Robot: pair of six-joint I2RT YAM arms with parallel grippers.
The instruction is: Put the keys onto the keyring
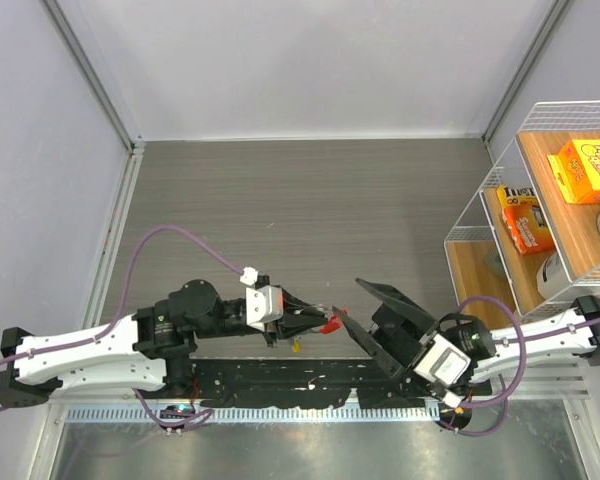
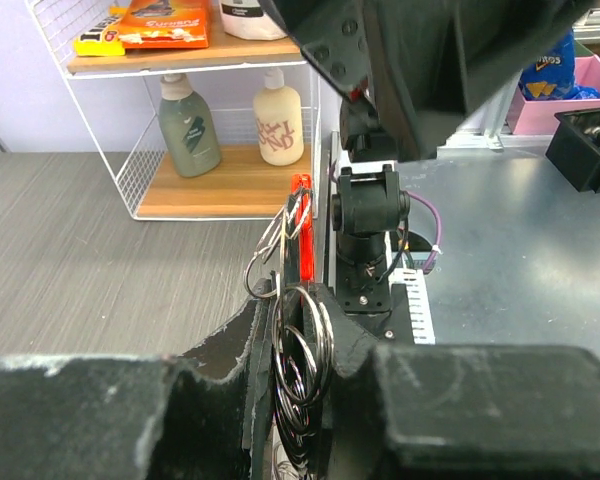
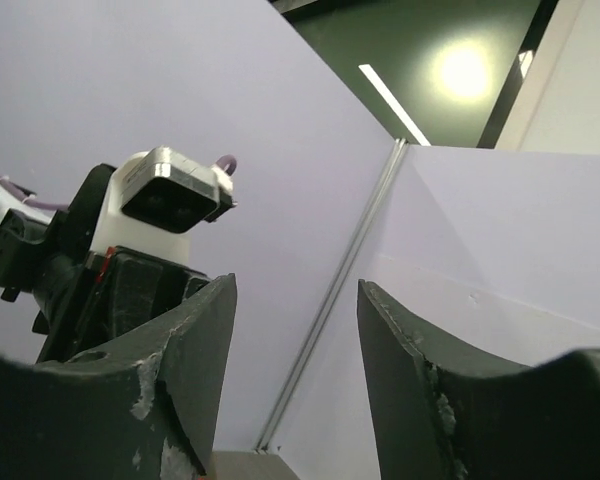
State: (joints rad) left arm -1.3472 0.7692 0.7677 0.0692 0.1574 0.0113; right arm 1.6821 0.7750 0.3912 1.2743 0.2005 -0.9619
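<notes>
My left gripper [image 1: 318, 322] is shut on a bunch of silvery keyrings [image 2: 302, 352], held edge-on between its jaws. A red tag [image 2: 301, 238] and a smaller ring [image 2: 264, 272] stick out past the tips; the red tag also shows in the top view [image 1: 329, 324]. A tiny yellow spot [image 1: 295, 347] just below that gripper may be a key head. No green or blue key heads are in view. My right gripper [image 1: 367, 318] is open and empty, tilted up toward the left gripper, its near finger close to the red tag. In its wrist view [image 3: 295, 300] only walls show between the jaws.
A white wire shelf [image 1: 500, 215] with orange snack boxes [image 1: 588, 168] stands at the right. The left wrist view shows bottles [image 2: 189, 125] on its lower board and a pink bin [image 2: 570, 95]. The right arm's base [image 2: 369, 222] stands straight ahead of the left gripper.
</notes>
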